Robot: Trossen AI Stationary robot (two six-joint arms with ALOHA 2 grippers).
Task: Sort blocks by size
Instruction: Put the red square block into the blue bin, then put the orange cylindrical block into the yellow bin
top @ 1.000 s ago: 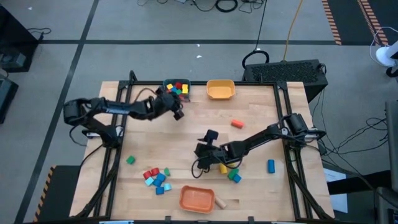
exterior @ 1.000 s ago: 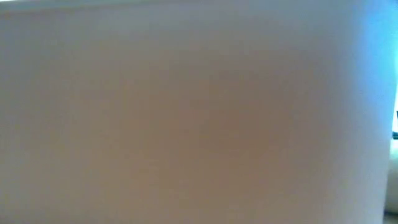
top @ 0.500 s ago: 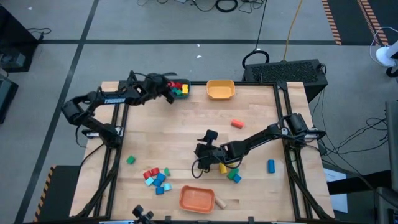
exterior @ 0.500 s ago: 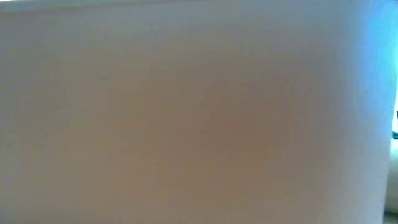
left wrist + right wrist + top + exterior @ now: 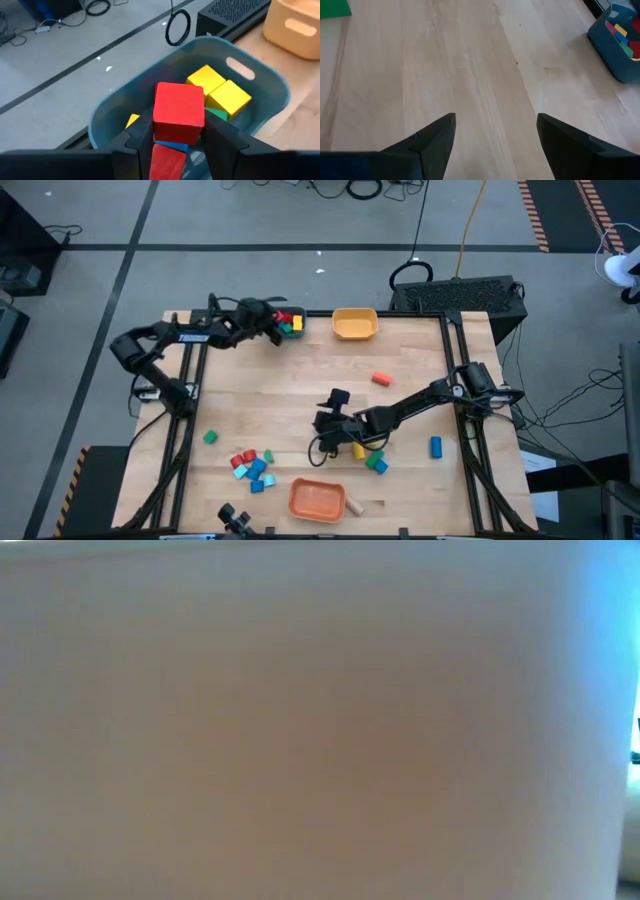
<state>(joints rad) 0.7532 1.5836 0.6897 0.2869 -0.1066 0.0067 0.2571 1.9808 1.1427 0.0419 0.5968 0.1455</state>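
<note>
The tabletop fills the frame's middle. At its upper left edge sits the teal bowl, already holding yellow and green blocks. The left pincer has swung from the tabletop to hang over that bowl, clamped on a red cube, so a drop looks imminent. The right pincer rests mid-frame, spread wide and empty. Loose blocks remain at lower left.

We note a red cube above a teal bowl holding yellow blocks, green and blue beside them. Pale yellow bowl; orange bowl. Light wood table. Loose blocks: green, orange-red, blue.
</note>
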